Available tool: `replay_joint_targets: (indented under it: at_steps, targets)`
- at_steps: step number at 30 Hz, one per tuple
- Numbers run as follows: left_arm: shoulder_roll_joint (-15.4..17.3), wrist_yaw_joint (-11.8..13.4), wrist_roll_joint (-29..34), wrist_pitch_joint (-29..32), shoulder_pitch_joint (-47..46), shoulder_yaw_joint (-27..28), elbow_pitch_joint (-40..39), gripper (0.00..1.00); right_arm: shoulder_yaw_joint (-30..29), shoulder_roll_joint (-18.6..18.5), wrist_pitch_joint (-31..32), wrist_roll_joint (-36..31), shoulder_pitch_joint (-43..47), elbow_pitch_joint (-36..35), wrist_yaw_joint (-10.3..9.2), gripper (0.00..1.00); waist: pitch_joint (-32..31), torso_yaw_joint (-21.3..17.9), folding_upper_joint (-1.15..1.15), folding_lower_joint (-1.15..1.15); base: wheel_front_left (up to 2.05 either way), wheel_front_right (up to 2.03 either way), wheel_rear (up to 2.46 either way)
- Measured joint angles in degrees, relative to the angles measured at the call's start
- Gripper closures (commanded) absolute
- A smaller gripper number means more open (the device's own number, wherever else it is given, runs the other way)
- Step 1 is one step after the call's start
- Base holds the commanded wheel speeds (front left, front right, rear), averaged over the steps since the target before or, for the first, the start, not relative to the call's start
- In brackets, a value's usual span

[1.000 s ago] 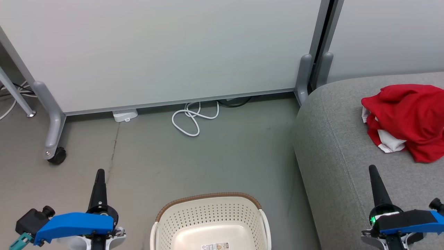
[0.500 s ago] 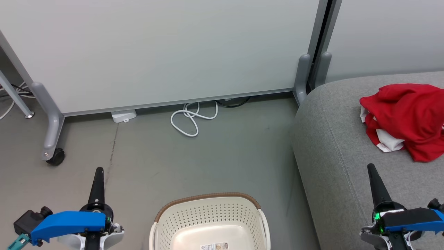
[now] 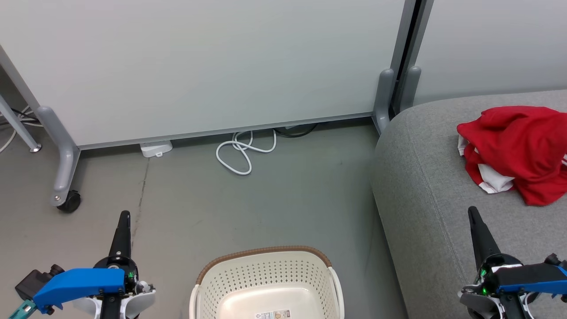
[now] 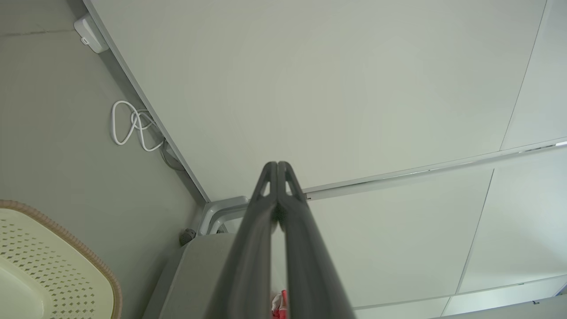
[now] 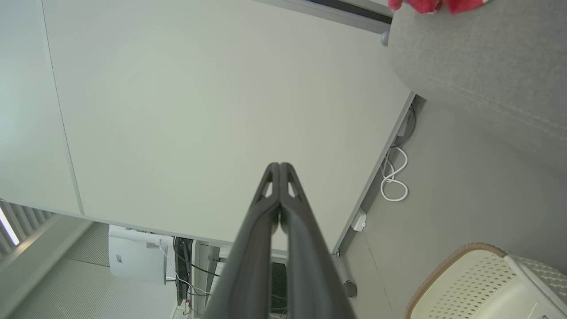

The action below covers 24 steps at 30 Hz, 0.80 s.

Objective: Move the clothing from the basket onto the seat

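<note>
Very little has changed over the last second. The basket (image 3: pixel 266 251), the seat (image 3: pixel 425 186) and the white cable (image 3: pixel 241 153) on the floor beyond the basket have all slid a touch to the left together in the head view. That reads as the camera turning slightly, not as anything being moved. The left gripper (image 3: pixel 125 216) still stands to the left of the basket over bare floor. The right gripper (image 3: pixel 472 211) still stands to the basket's right, over the near part of the seat. Both have drifted only slightly. Each has its two dark fingers (image 4: pixel 261 208) pressed together with nothing between them, as both wrist views show plainly. The clothing (image 3: pixel 518 150) lies in a crumpled red heap with white trim on the seat, well to the right of the basket and beyond it, apart from the right gripper's tip. What shows of the basket's inside is bare cream plastic with a small label (image 3: pixel 272 315) on its floor. Its near part is cut off by the bottom edge, so a garment left there cannot be ruled out. On this evidence the transfer looks still to be done and the arms parked, with the clothing yet to be put into the basket.
</note>
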Motion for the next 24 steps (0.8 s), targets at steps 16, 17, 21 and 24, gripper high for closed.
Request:
replay_joint_targets:
  at_steps: [16, 17, 21, 24]
  targets:
    - [-0.2, -0.2, -7.1, 1.8, -0.5, 0.9, 0.0, 1.0, -0.1, 0.0, 1.6, 7.4, -0.9, 0.5, -0.01, 1.0, 0.0, -0.3, 0.0, 0.0, 0.0, 0.0, 0.0]
    - [-0.2, -0.2, -7.5, 1.8, -0.6, 1.0, 0.0, 1.0, -0.1, 0.0, 1.8, 7.9, -0.9, 0.5, -0.01, 1.0, 0.0, -0.4, 0.0, 0.0, 0.0, 0.0, 0.0]
    - [-0.2, -0.2, -9.1, 2.2, -0.8, 1.3, 0.0, 1.0, -0.2, -0.1, 2.1, 9.6, -1.2, 0.6, -0.01, 1.0, 0.0, -0.5, 0.0, 0.0, 0.0, 0.0, 0.0]
    - [-0.2, -0.2, -10.4, 2.5, -0.9, 1.5, 0.1, 1.0, -0.2, -0.1, 2.4, 10.7, -1.2, 0.7, -0.01, 1.0, -0.1, -0.5, 0.0, 0.0, 0.0, 0.0, 0.0]
